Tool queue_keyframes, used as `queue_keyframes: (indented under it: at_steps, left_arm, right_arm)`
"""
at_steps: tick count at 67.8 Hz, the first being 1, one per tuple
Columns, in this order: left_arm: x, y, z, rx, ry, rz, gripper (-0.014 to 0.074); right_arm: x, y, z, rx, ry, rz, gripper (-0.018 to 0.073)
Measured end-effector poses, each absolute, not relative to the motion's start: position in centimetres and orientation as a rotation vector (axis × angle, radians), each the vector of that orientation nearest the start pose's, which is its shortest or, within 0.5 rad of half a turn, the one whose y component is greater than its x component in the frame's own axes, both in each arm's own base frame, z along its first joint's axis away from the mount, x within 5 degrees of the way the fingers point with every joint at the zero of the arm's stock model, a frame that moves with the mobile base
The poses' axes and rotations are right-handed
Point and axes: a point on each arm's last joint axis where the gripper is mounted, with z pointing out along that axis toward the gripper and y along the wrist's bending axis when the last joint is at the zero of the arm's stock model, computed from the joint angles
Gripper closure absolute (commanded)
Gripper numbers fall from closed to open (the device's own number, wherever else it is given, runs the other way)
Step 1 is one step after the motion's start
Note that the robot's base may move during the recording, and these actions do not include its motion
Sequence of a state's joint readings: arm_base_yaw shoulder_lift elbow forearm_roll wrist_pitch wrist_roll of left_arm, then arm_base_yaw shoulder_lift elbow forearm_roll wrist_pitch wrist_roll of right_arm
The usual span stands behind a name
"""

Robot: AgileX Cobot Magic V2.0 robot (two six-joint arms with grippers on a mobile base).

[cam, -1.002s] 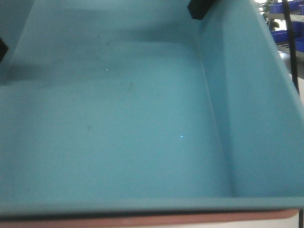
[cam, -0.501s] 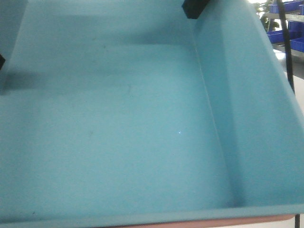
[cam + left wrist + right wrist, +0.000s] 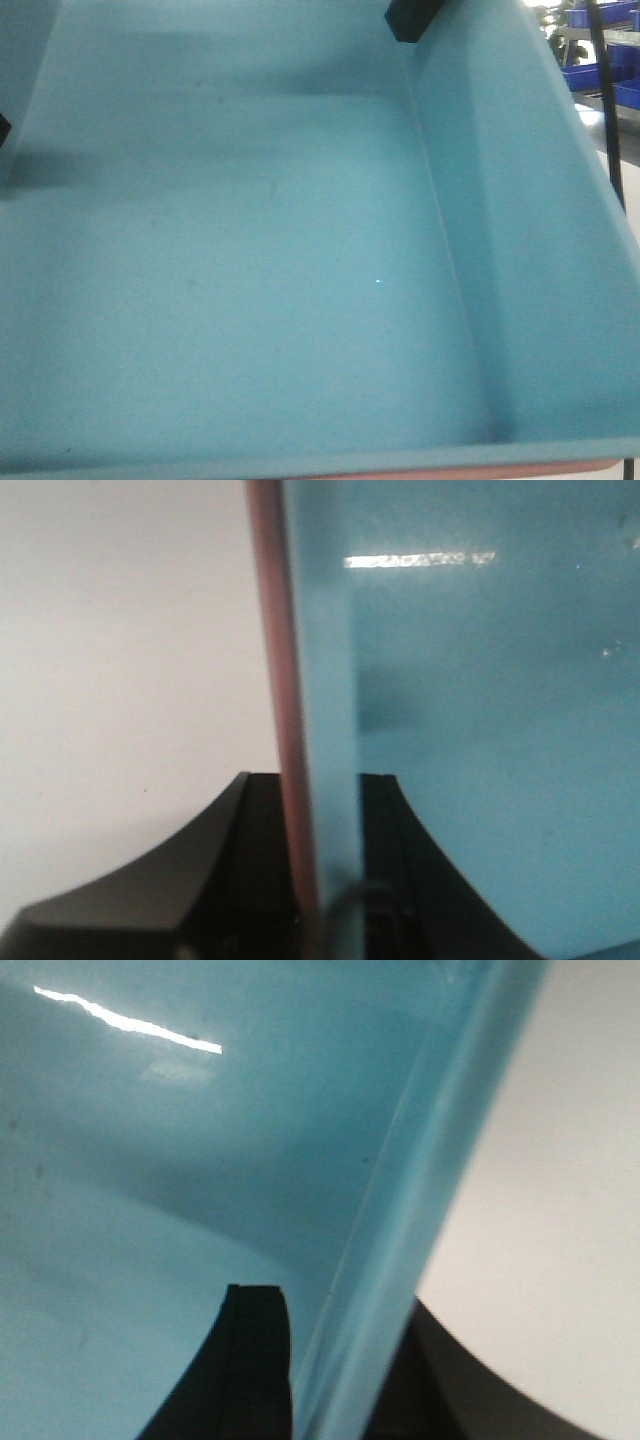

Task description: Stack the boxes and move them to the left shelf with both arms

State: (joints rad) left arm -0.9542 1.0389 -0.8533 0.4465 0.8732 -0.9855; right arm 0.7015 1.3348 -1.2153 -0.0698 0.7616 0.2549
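Observation:
The light teal-blue tub point(image 3: 280, 280) fills the front view, its inside empty. It sits nested in the salmon pink tub, of which only a thin strip of rim point(image 3: 560, 471) shows at the bottom. My left gripper point(image 3: 318, 810) is shut on the stacked left walls, pink rim point(image 3: 275, 660) and teal wall point(image 3: 320, 680) between its black fingers point(image 3: 250, 850). My right gripper point(image 3: 345, 1350) is shut on the teal right wall point(image 3: 440, 1160), one finger point(image 3: 255, 1360) inside the tub. The left shelf is out of view.
A thin black cable point(image 3: 608, 110) hangs just right of the tub. Dark royal-blue crates point(image 3: 600, 75) stand on a rack at the far right. A pale flat surface point(image 3: 120, 630) lies beyond the tubs in both wrist views.
The stacked tubs have sunk slightly lower in the front view; the near rim is closer to the bottom edge and less pink shows. Both grips are unchanged.

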Motion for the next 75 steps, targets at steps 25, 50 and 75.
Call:
queue_keyframes:
  at_steps: [25, 50, 75]
  left_arm:
    - [13.66, -14.06, 31.48, 0.184, 2.439, -0.32, 0.0599]
    - [13.66, -14.06, 31.48, 0.184, 2.439, -0.32, 0.0599]
    - [13.65, -14.03, 31.52, 0.184, 2.437, -0.32, 0.0599]
  right_arm:
    - [22.18, 18.16, 35.57, -0.566, 2.327, 0.378, 0.0503]
    - [22.18, 18.16, 35.57, -0.566, 2.327, 0.378, 0.0503]
    - [22.18, 18.16, 35.57, -0.566, 2.327, 0.378, 0.0503]
